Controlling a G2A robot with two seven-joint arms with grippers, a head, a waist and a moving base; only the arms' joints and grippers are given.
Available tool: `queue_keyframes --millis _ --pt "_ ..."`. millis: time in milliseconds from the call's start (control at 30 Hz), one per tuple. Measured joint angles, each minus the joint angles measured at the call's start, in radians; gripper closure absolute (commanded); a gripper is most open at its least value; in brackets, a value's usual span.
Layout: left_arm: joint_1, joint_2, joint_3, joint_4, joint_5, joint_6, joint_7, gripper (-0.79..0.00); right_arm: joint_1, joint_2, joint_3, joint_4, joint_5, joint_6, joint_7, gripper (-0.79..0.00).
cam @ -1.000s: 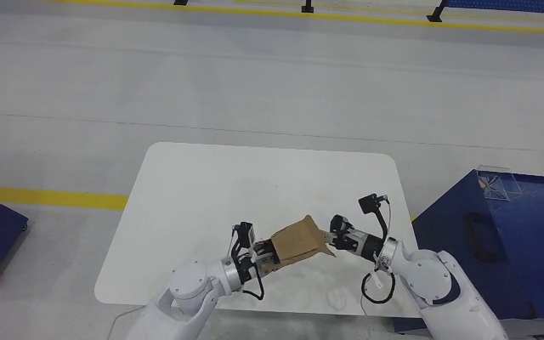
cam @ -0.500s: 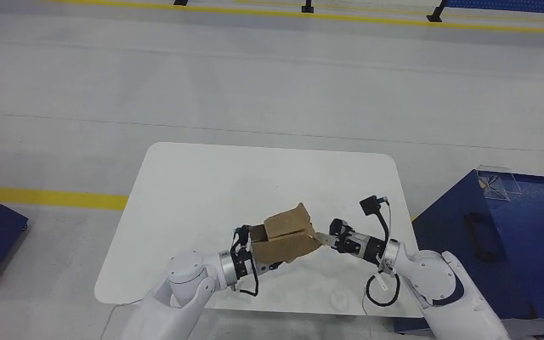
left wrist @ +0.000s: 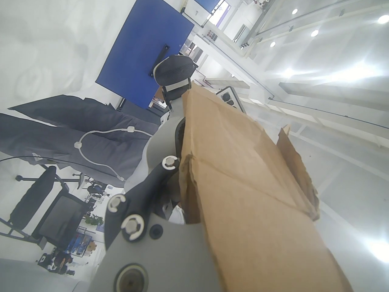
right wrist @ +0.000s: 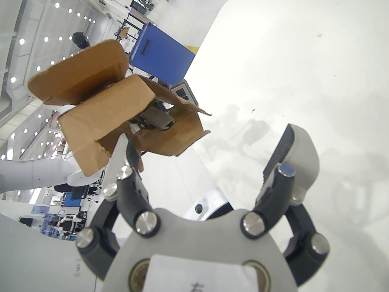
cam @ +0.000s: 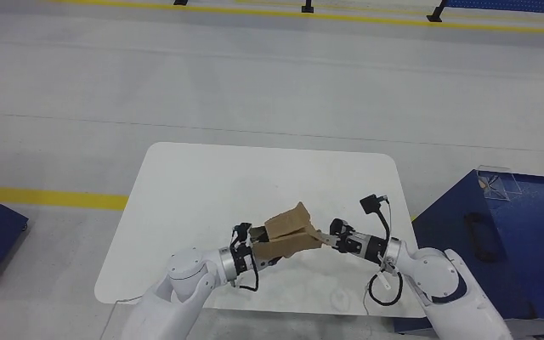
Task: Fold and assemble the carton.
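Nothing reads clearly.

Right wrist view: white label (right wrist: 197,278) at bottom centre, on the base plate of the right gripper (right wrist: 206,136). Its print is cut by the frame edge, so illegible. Small mark (right wrist: 77,272) at lower left, on the pale arm surface behind the same gripper, is too tiny to make out. Bkgd posters (right wrist: 39,209) at far lower left are blurred, no txt legible.

Left wrist view: small wall signs (left wrist: 210,34) at upper centre, reddish, too small to read. Coloured boards (left wrist: 82,241) at lower left, bkgd, also unreadable.

Top view: none legible.
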Motion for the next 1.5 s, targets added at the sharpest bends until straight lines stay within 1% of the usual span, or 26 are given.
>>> queue_keyframes --millis 333,500,633,767,900,1100,1333,1500 --pt "-0.023 -0.003 0.005 0.023 -0.033 0.061 0.032 0.000 0.013 -0.001 -0.004 0.032 0.012 0.008 0.017 -0.785" --pt "-0.033 -0.004 0.008 0.034 -0.045 0.070 0.040 0.000 0.023 0.003 0.003 0.054 0.039 0.004 0.076 -0.785" --pt "-0.040 -0.005 0.012 0.039 -0.051 0.075 0.044 0.000 0.030 0.006 0.003 0.064 0.073 -0.024 0.136 -0.785" --pt "-0.048 -0.007 0.019 0.043 -0.055 0.079 0.046 0.000 0.035 0.007 0.004 0.066 0.099 -0.046 0.162 -0.785" --pt "-0.056 -0.008 0.028 0.044 -0.050 0.080 0.046 0.000 0.041 0.006 -0.001 0.061 0.110 -0.047 0.158 -0.785" --pt "-0.063 -0.008 0.040 0.034 -0.008 0.039 0.037 0.000 0.058 0.004 -0.013 0.075 0.083 -0.034 0.128 -0.785" --pt "-0.049 -0.003 0.046 0.011 0.066 -0.046 0.023 0.000 0.063 0.009 0.026 0.089 0.082 -0.027 0.103 -0.785" --pt "-0.043 -0.002 0.047 0.007 0.073 -0.057 0.022 0.000 0.065 0.011 0.047 0.084 0.077 -0.020 0.086 -0.785"
